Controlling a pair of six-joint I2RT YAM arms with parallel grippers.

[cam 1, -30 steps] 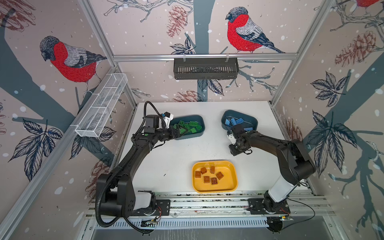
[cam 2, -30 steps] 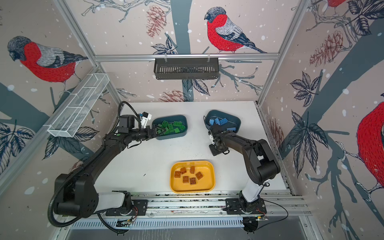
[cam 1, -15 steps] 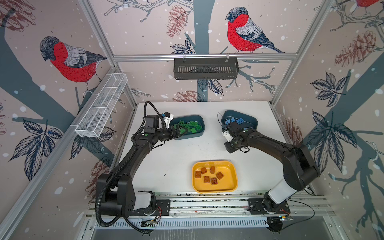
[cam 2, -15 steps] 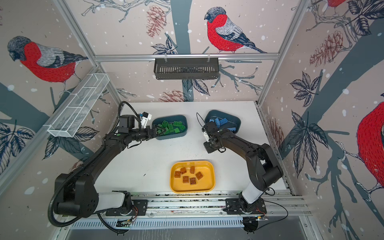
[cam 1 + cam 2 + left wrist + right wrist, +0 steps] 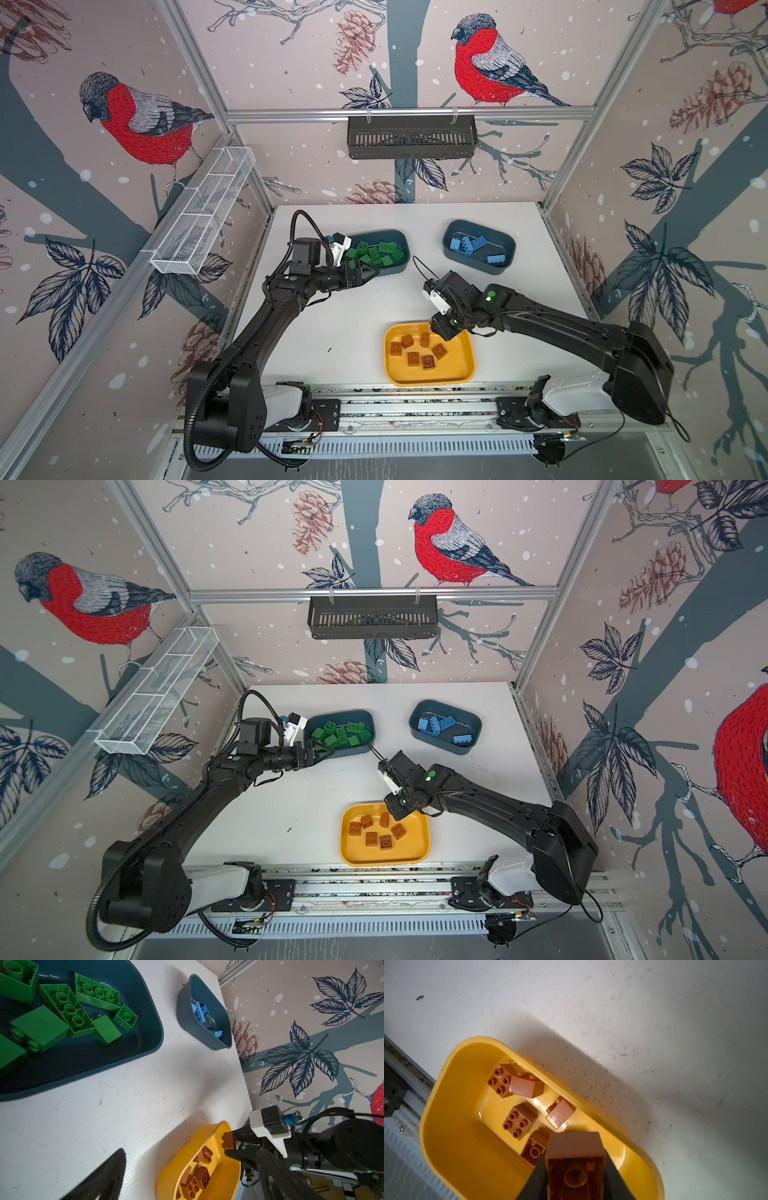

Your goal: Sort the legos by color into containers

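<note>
My right gripper (image 5: 441, 330) is shut on a brown lego (image 5: 575, 1159) and hangs over the far right corner of the yellow tray (image 5: 459, 368). Several brown legos (image 5: 415, 353) lie in that tray. My left gripper (image 5: 371, 272) stands open and empty at the front edge of the left teal tub (image 5: 405, 245), which holds several green legos (image 5: 374, 253). The right teal tub (image 5: 510, 253) holds several light blue legos (image 5: 469, 245). In the left wrist view the held brown lego (image 5: 228, 1140) shows between the right gripper's fingers, above the tray's rim (image 5: 187, 1157).
A black slotted basket (image 5: 411, 137) hangs on the back wall. A white wire mesh rack (image 5: 203, 216) is fixed to the left wall. The arms' base rail (image 5: 415, 409) runs along the table's front edge, just in front of the yellow tray.
My right gripper has carried the brown lego from the table near the blue tub toward the front, over the yellow tray. The left arm has moved slightly.
</note>
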